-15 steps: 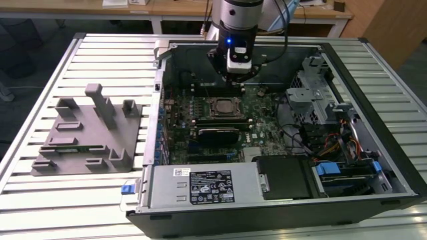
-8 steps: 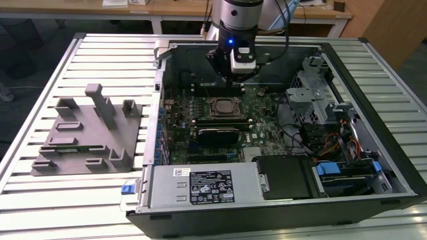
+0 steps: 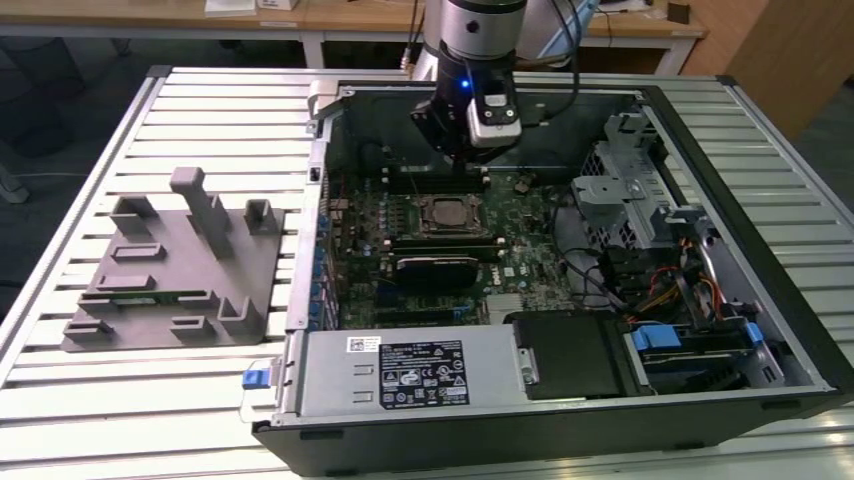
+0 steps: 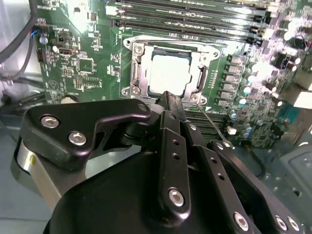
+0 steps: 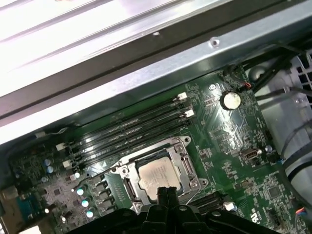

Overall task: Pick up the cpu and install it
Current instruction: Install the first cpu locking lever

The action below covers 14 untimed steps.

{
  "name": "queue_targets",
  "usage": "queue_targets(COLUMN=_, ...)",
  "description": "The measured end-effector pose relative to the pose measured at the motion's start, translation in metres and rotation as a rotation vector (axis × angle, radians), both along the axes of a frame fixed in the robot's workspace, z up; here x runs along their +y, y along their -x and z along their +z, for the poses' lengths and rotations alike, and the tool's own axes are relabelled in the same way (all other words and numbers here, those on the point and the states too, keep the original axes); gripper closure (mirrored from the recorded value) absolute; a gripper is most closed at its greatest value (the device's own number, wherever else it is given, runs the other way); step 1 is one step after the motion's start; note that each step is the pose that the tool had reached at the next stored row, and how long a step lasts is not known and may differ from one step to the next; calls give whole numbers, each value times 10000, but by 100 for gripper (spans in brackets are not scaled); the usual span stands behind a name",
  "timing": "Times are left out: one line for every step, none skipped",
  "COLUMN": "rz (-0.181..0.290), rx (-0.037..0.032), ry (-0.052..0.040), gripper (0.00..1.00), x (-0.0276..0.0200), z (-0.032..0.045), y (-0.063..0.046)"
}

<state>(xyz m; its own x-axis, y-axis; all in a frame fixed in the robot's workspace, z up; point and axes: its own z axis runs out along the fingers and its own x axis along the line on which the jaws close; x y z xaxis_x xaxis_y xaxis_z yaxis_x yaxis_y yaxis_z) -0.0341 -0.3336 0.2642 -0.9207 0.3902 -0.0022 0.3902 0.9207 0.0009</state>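
A slatted metal counter (image 3: pixel 147 400) carries an open computer case (image 3: pixel 794 340). On the exterior view's left, just beside the case, sits a grey moulded tray (image 3: pixel 167 270). Inside the case, a green motherboard (image 3: pixel 534 255) lies flat, and a silver power supply (image 3: pixel 400 372) fills the near side. A coin battery (image 5: pixel 230 100) sits near the black memory slots (image 5: pixel 131 129).

A silver table of ribbed metal slats (image 3: pixel 160 400) was seen carrying two things. A large grey moulded plastic tray with upright blocks (image 3: pixel 167 275) was laid on it toward the exterior view's left. Just beside the tray, toward the exterior view's right, an open black metal computer case (image 3: pixel 561 425) was laid flat.
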Motion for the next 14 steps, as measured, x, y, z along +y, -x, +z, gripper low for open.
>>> queue_targets(rz=164, rx=0, ry=0, gripper=89, x=0, z=0, y=0)
queue_targets(rz=321, rx=0, ry=0, gripper=89, x=0, z=0, y=0)
queue_targets(rz=477, rx=0, ry=0, gripper=89, x=0, z=0, y=0)
queue_targets(rz=627, rx=0, ry=0, gripper=89, x=0, z=0, y=0)
queue_targets(rz=782, rx=0, ry=0, gripper=89, x=0, z=0, y=0)
queue_targets(rz=950, rx=0, ry=0, gripper=89, x=0, z=0, y=0)
queue_targets(rz=1132, rx=0, ry=-1, gripper=89, x=0, z=-1, y=0)
queue_targets(rz=1310, rx=0, ry=0, gripper=89, x=0, z=-1, y=0)
queue_targets(rz=1491, rx=0, ry=1, gripper=89, x=0, z=-2, y=0)
queue_targets(rz=1687, rx=0, ry=0, gripper=89, x=0, z=-3, y=0)
queue_targets(rz=1866, rx=0, ry=0, gripper=89, x=0, z=-4, y=0)
queue_targets(rz=2048, rx=0, ry=0, gripper=89, x=0, z=-4, y=0)
queue_targets(rz=2231, rx=0, ry=0, gripper=89, x=0, z=-5, y=0)
queue_targets(rz=2412, rx=0, ry=0, gripper=89, x=0, z=-6, y=0)
